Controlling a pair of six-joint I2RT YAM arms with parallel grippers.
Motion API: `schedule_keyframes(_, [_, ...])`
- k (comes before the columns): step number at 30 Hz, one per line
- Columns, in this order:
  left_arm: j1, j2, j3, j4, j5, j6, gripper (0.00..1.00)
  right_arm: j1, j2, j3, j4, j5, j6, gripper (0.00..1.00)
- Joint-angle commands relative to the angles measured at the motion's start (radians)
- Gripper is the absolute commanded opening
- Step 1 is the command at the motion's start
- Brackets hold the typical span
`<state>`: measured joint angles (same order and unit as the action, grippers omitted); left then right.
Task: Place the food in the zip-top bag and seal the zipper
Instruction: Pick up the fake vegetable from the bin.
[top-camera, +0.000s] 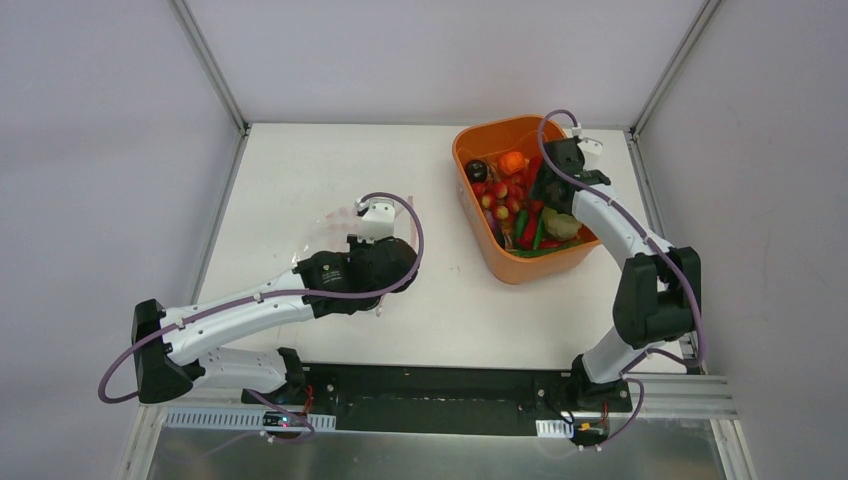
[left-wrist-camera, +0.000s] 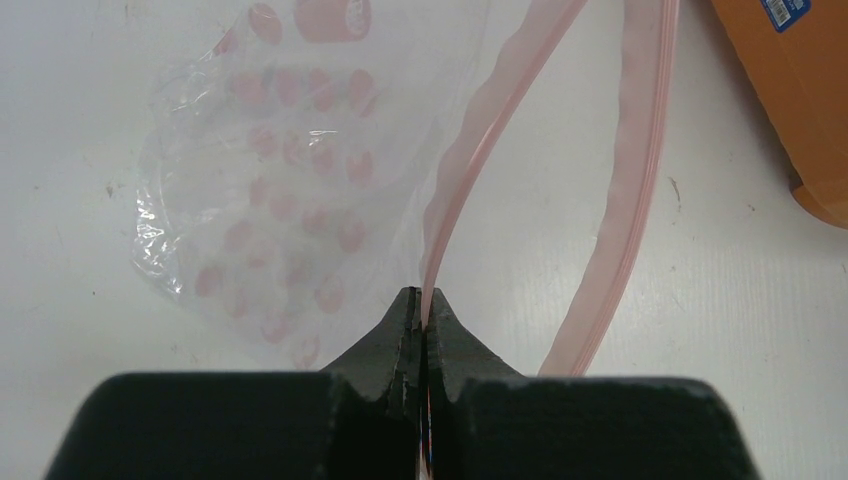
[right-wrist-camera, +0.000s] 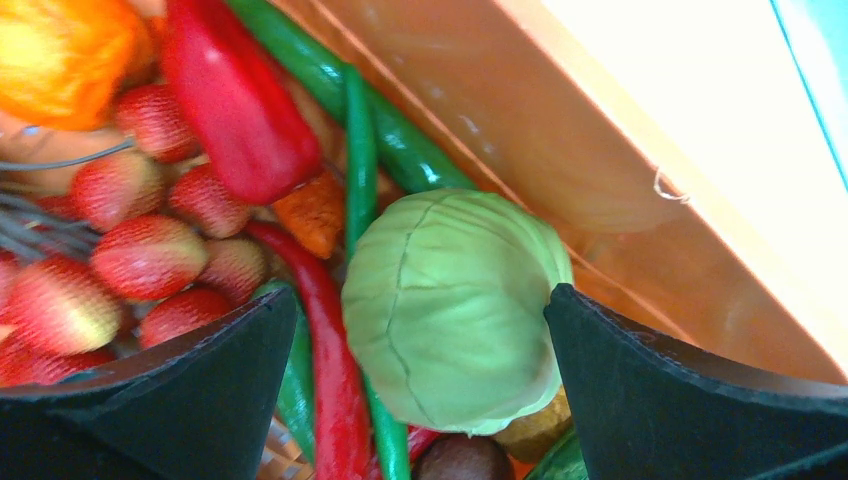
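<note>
At left, over the white table, the clear zip-top bag is seen held up by its lip, with no food visible inside it. One lip of its pink zipper is pinched between the tightly closed jaws of the left gripper. The other lip bows away, so the mouth is held agape toward the orange tub, presumably so that pieces can be dropped in by the other arm.

At right, the food is piled in that tub: red-yellow fruits, red and green peppers, an orange piece and a dark one. The right gripper hangs inside the tub with its jaws spread wide to either side of a pale green cabbage. The cabbage lies close to the tub's wall and has not been clasped. Whether the fingers touch it cannot be told. The loading is judged barely begun, and the cabbage's round, bulky form is expected to demand a centred squeeze.
</note>
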<state>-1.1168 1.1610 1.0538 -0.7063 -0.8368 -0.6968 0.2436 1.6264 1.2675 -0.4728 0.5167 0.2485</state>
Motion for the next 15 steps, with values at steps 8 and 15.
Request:
schedule_keyframes(8, [0.027,-0.001,-0.018,0.034,0.008,0.028,0.00,0.039,0.034,0.027,-0.146,0.101,0.000,0.94])
schedule_keyframes(15, [0.038,0.002,-0.012,0.039,0.012,0.047,0.00,0.042,-0.036,0.031,-0.118,-0.020,-0.008,0.57])
